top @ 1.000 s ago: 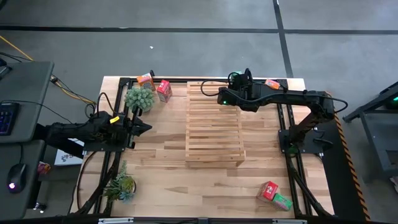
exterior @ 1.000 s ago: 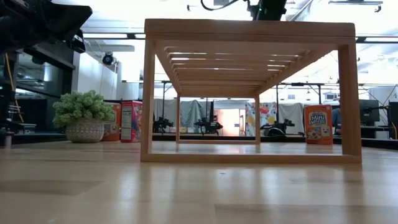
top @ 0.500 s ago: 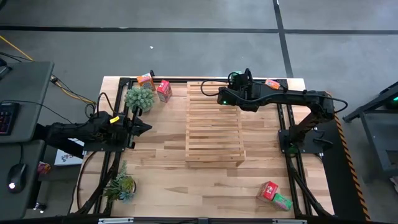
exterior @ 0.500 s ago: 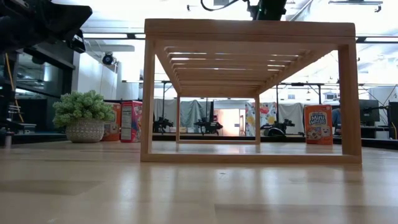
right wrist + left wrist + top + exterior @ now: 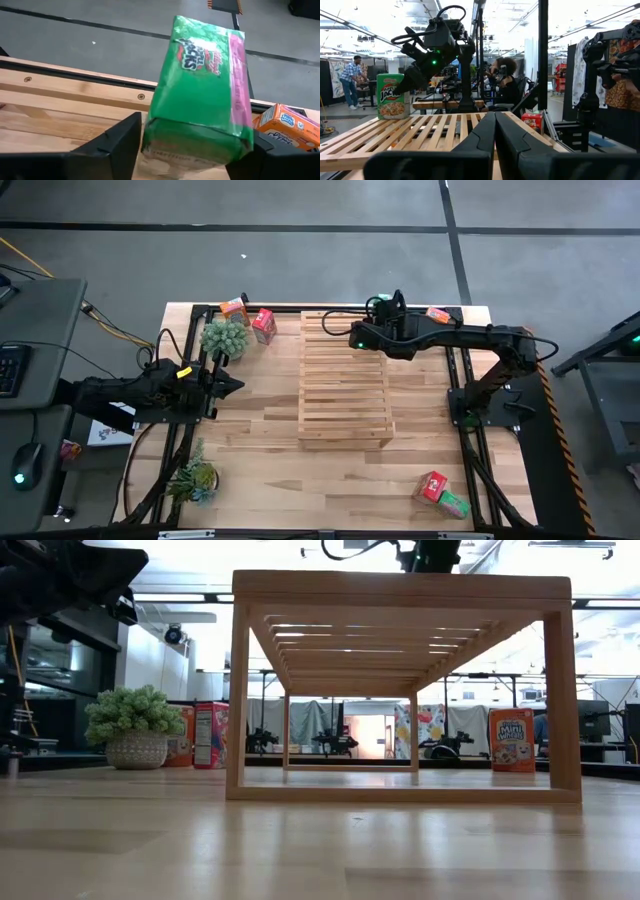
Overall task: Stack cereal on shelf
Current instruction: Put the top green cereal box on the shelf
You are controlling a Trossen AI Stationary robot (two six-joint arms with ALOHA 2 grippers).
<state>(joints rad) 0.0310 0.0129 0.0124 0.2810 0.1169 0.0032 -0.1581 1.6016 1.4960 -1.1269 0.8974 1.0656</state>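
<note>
The right gripper brackets an upright green cereal box at the shelf's twelve-o'clock end, fingers seemingly just clear of it. The left gripper waits clenched at nine o'clock.

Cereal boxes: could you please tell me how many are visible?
6: far-left orange box and far-left red box; far-right orange box; near-right red box and near-right green box; upright green box atop the shelf. More may be hidden.

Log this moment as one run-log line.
right pincer: around upright green cereal box on shelf far end | left pincer: shut, waiting left of shelf
</note>
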